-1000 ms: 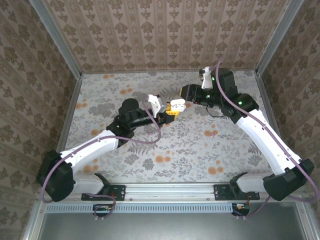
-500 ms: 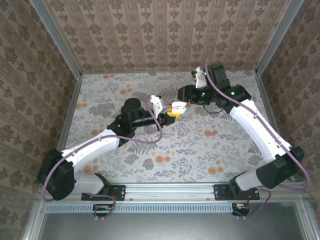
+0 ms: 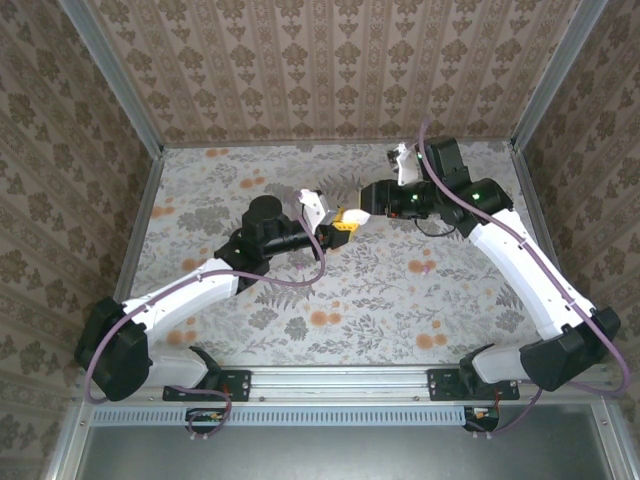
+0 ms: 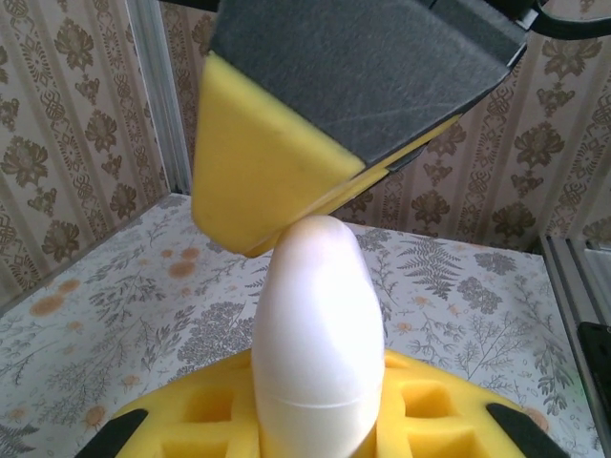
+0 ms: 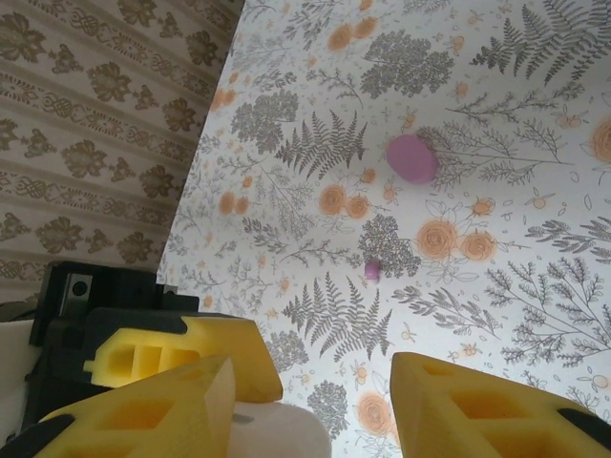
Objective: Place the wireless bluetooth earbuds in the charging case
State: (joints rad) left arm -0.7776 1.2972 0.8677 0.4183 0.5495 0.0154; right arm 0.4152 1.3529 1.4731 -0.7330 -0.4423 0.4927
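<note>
Where the overhead camera looks down, my left jaws and my right jaws meet tip to tip above the floral worktop, with the white charging case between them.

From my left wrist, my left jaws are closed tight on the lower end of that case. One yellow pad of my right jaws touches its top.

From my right wrist, my right jaws stand partly open and grip nothing. The white charging case sits against one finger, clear of the other. On the worktop beyond lie one pink oval spot and, apart from it, one tiny pinkish spot.
</note>
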